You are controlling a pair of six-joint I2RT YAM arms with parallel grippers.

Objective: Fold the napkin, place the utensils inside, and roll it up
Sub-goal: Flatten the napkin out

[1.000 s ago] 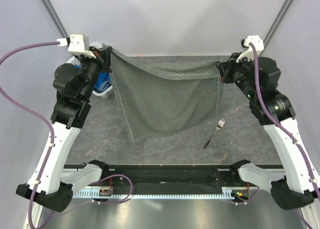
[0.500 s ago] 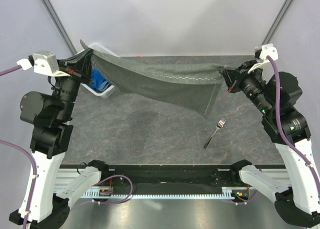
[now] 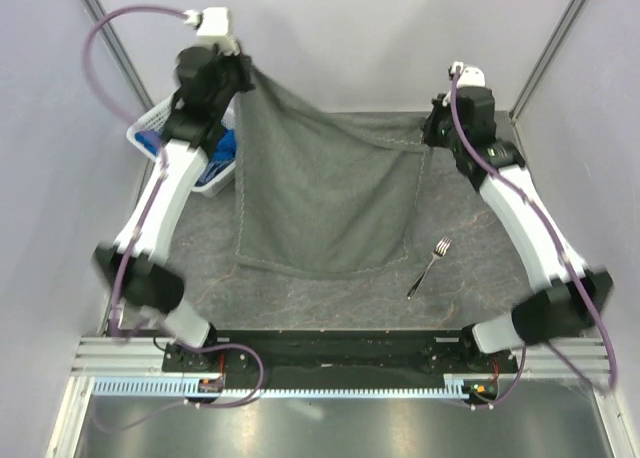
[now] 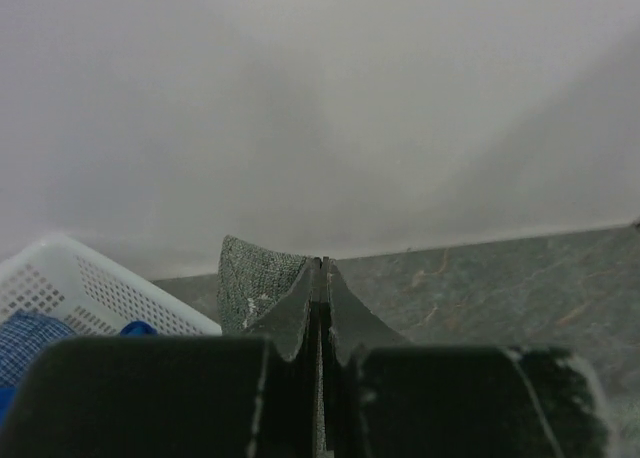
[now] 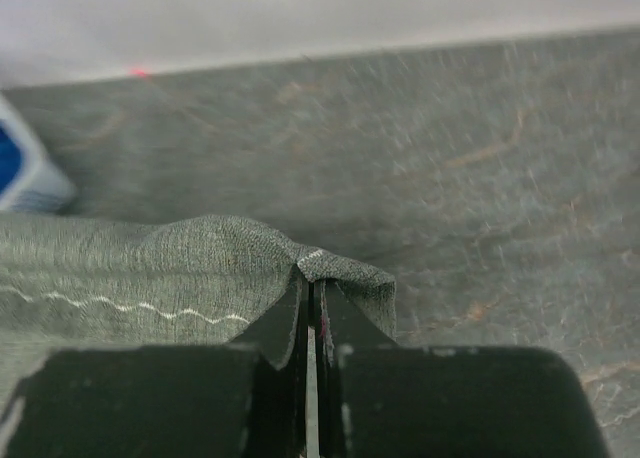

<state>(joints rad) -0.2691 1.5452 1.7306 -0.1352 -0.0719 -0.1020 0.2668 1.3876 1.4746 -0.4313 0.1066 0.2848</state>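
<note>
While both arms stretch toward far side of dark marbled tabletop (image 3: 500, 288), large dark grey rectangular cloth napkin (image 3: 320, 198) hangs spread between them. Left gripper (image 3: 238, 73) pinches its top left corner, held higher; right gripper (image 3: 432, 133) pinches top right corner. Wrist views alone show jaws pressed flat on cloth. Only overhead view shows small silver metal fork (image 3: 430, 266) on table, just right of napkin's lower corner, apart. White perforated plastic basket (image 3: 145, 128) at far left.

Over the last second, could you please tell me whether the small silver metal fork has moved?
No. The small silver metal fork lies at the same spot and angle relative to the table's near edge.
</note>
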